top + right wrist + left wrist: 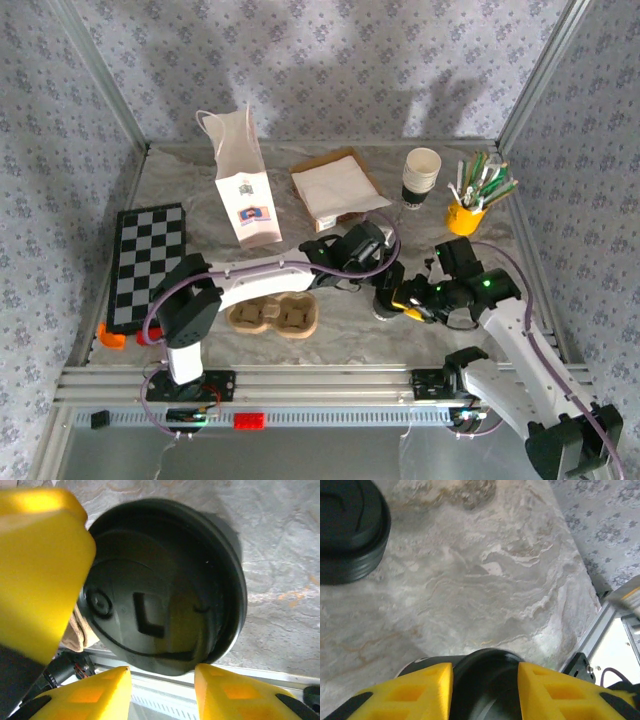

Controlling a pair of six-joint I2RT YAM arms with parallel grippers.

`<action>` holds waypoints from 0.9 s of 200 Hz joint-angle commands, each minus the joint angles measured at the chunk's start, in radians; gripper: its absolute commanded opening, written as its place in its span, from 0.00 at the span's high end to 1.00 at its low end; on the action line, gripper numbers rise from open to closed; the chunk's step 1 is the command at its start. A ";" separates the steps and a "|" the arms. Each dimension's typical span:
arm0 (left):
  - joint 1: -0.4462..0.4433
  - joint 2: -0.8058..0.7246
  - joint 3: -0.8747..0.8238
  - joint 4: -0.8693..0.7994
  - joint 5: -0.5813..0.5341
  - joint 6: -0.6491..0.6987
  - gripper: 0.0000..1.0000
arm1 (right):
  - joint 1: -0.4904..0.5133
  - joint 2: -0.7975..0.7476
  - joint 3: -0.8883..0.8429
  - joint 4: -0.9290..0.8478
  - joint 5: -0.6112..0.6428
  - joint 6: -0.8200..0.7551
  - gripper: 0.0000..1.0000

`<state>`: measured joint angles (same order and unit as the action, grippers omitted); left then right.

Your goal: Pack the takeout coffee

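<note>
The marble-patterned tabletop point(200, 350), matte grey veined with tan, is spreading under both grippers. Well to the left of the left gripper point(485, 669), a flat black-and-white checkered board point(148, 265) is lying. Beyond that gripper a tall white paper bag point(243, 190) with loop handles is standing upright, and a square pile of white napkins point(338, 188) is lying beside it on brown card. Back toward that arm's base, under its forearm, a moulded brown pulp carrier point(275, 316) with round wells is resting. Well beyond the right gripper point(162, 670), a lidless stack of paper cups point(421, 178) is standing. Ahead and to the left of the left gripper, a squat stack of black lids point(350, 530) with ribbed edges is sitting.

The takeout coffee point(165, 585) is sitting between the two grippers, its glossy round black plastic lid with raised markings facing the right wrist camera. The left gripper's blocky yellow fingers point(415, 690) are standing partly open at the lid. The right gripper's yellow fingers point(235, 690) are standing partly spread at the lid's near rim, and I cannot tell whether they are clamping it.
</note>
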<state>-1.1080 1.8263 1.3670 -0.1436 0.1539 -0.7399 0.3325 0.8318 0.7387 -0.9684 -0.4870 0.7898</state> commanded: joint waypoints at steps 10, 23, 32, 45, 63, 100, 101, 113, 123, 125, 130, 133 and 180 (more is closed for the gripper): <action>0.006 0.002 0.038 0.008 0.028 0.072 0.61 | 0.022 -0.013 -0.007 0.048 0.016 0.071 0.60; 0.010 -0.008 0.032 -0.007 0.013 0.080 0.61 | 0.019 -0.023 -0.001 0.058 0.006 0.086 0.60; 0.018 -0.013 0.030 -0.020 0.005 0.076 0.60 | 0.020 -0.023 0.009 0.055 -0.001 0.090 0.59; 0.028 -0.028 0.029 -0.038 0.004 0.075 0.60 | 0.018 -0.017 0.035 0.022 -0.018 0.072 0.58; 0.027 -0.065 0.022 -0.067 -0.021 0.077 0.58 | -0.016 -0.012 0.076 -0.038 0.012 0.021 0.57; 0.025 -0.140 -0.030 -0.167 -0.064 0.023 0.54 | -0.097 0.066 0.113 -0.112 0.029 -0.114 0.60; 0.025 -0.142 -0.031 -0.170 -0.065 0.021 0.54 | -0.097 0.069 0.117 -0.114 0.034 -0.118 0.60; 0.024 -0.165 -0.058 -0.198 -0.062 -0.011 0.52 | -0.088 0.101 0.143 -0.134 0.062 -0.152 0.60; 0.017 -0.179 -0.087 -0.194 -0.049 -0.028 0.50 | -0.078 0.134 0.160 -0.154 0.073 -0.194 0.60; 0.015 -0.182 -0.092 -0.191 -0.047 -0.033 0.50 | -0.075 0.140 0.163 -0.159 0.076 -0.199 0.60; 0.012 -0.181 -0.103 -0.185 -0.038 -0.042 0.49 | -0.065 0.150 0.167 -0.167 0.087 -0.205 0.60; 0.010 -0.181 -0.107 -0.183 -0.032 -0.045 0.48 | -0.059 0.153 0.170 -0.170 0.093 -0.205 0.60; -0.009 -0.123 -0.097 -0.178 0.002 -0.067 0.46 | 0.017 0.183 0.171 -0.164 0.103 -0.200 0.61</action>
<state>-1.1072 1.6707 1.2583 -0.3119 0.1310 -0.7826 0.3187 0.9955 0.8818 -1.0920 -0.4068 0.6254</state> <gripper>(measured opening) 0.540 0.393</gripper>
